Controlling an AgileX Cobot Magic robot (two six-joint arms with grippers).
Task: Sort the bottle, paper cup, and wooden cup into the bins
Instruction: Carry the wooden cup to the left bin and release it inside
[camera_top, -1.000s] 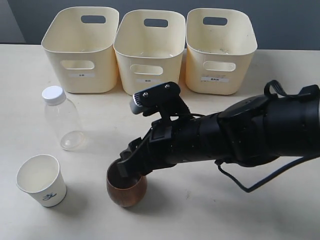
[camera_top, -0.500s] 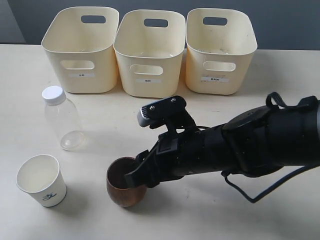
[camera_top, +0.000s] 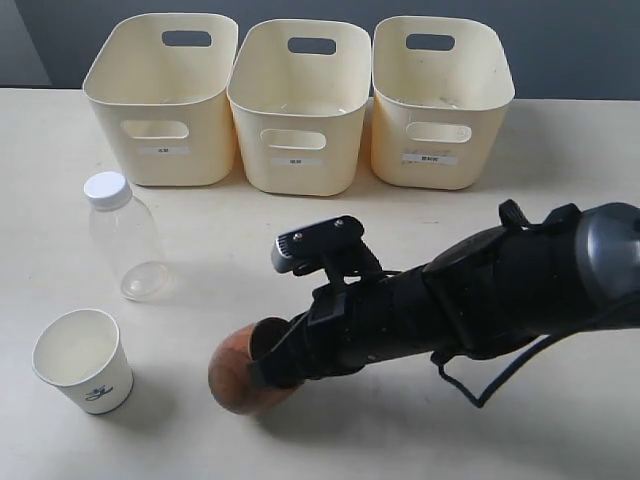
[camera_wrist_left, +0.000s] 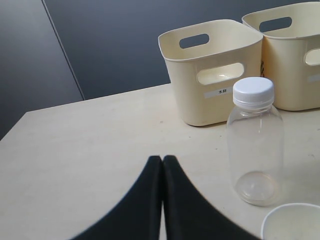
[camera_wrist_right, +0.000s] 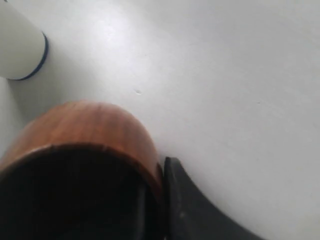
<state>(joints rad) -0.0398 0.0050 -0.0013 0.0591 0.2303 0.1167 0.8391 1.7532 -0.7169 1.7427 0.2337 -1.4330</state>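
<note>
A plain lab test bench: bare cream tabletop, dark grey wall, three labelled sorting bins.

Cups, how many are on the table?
2. The paper cup stands upright at the near left. The wooden cup is beside it, tilted, with the right end effector gripping its rim.

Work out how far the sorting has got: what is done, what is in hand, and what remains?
Done: nothing; no item shows in the three cream plastic bins.

In hand: the right gripper pinches the rim of the dark reddish-brown wooden cup, which is tilted, one finger outside its wall.

Left: binning that cup, the clear plastic bottle with a white cap and the white paper cup, both upright on the table. The left gripper is shut and idle.
</note>
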